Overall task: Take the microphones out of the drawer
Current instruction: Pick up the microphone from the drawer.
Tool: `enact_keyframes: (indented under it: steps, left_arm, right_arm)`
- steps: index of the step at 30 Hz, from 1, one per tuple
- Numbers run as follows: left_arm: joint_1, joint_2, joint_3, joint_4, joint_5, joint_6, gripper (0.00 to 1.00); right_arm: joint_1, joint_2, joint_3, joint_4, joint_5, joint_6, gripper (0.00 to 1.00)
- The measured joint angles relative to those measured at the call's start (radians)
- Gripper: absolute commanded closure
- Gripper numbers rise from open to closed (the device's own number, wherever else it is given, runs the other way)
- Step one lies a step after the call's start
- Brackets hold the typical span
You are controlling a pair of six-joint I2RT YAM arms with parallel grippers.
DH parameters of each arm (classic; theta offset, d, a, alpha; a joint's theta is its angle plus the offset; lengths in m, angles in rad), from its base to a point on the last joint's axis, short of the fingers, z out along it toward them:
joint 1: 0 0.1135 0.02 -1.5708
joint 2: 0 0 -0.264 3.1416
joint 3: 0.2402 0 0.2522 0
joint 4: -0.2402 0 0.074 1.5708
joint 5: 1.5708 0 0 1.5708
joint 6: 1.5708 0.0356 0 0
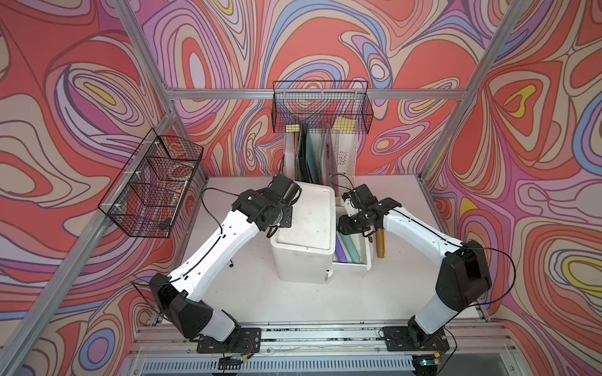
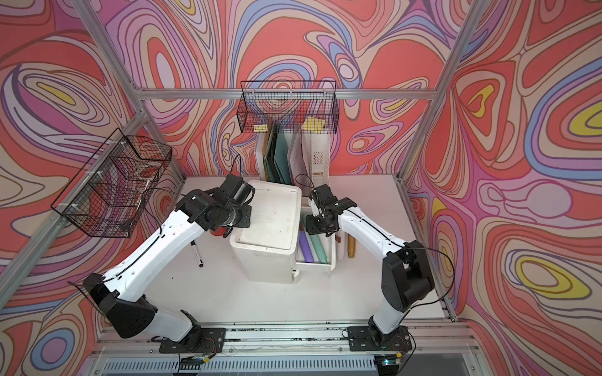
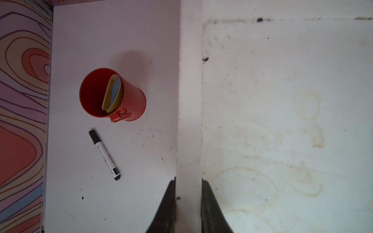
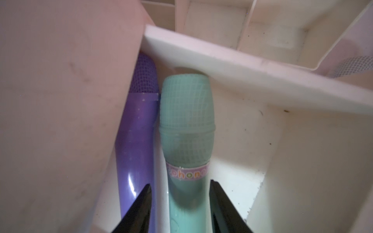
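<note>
Front rail point(image 1: 325, 335), scuffed white table point(image 1: 247, 293), stained cabinet point(image 1: 306, 224) — swirly pink walls point(image 1: 65, 97) around

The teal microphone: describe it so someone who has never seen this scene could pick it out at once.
Find the white cabinet mid-table and the open drawer pulled out of it. Two microphones lie side by side inside; the teal microphone is the one farther from the cabinet, between the jaws of the right end effector, unlike the purple microphone against the cabinet wall.
</note>
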Motion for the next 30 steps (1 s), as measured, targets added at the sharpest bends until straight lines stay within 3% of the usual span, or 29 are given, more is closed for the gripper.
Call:
enact_keyframes:
  steps: [18, 30]
  left_arm:
    - [0.0, 0.0, 0.0, 0.0, 0.0, 0.0, 1.0]
    - [0.0, 0.0, 0.0, 0.0, 0.0, 0.0, 1.0]
  right_arm:
    - [0.043, 0.067, 0.0, 0.027, 0.101, 0.027, 0.54]
    - [0.046, 0.063, -0.013, 0.043, 0.115, 0.034, 0.77]
